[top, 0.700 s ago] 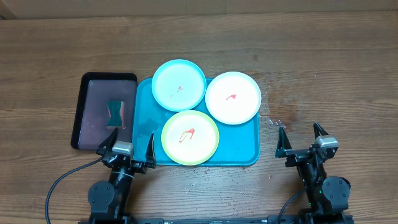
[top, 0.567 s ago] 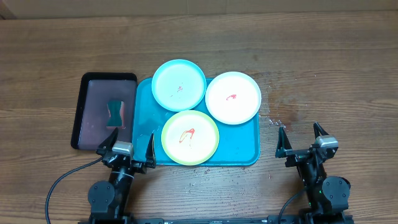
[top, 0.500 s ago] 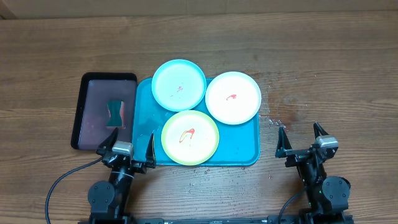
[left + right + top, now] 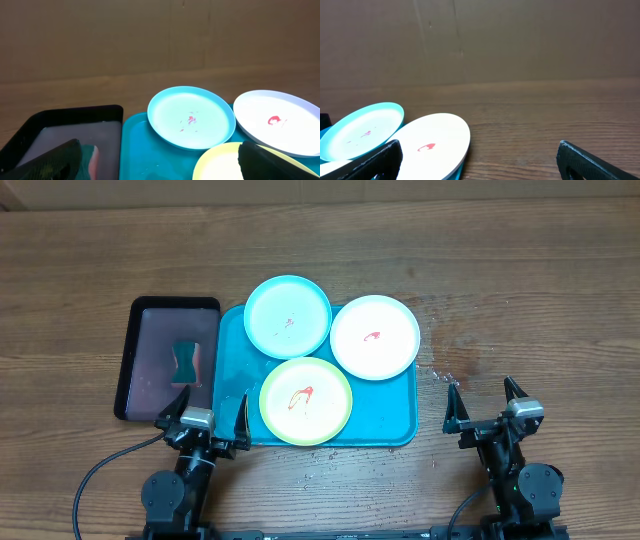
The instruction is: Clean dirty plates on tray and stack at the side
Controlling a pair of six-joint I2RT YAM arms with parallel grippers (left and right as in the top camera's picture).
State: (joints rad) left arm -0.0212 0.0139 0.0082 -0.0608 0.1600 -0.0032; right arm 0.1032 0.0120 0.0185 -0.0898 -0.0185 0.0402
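Three plates lie on the turquoise tray (image 4: 385, 425): a light blue plate (image 4: 288, 316) at the back left, a white plate (image 4: 375, 337) at the back right, a yellow-green plate (image 4: 306, 400) at the front. Each has a red smear. My left gripper (image 4: 203, 412) is open and empty at the tray's front left corner. My right gripper (image 4: 486, 401) is open and empty over bare table, right of the tray. The left wrist view shows the blue plate (image 4: 191, 117), white plate (image 4: 280, 122), yellow-green plate's edge (image 4: 220, 159) and tray (image 4: 145, 150). The right wrist view shows the white plate (image 4: 432, 145) and blue plate (image 4: 360, 130).
A smaller black-rimmed dark tray (image 4: 143, 315) with a teal-and-pink sponge (image 4: 184, 361) lies left of the turquoise tray; it also shows in the left wrist view (image 4: 70, 117). Water drops speckle the wooden table (image 4: 440, 372) right of the tray.
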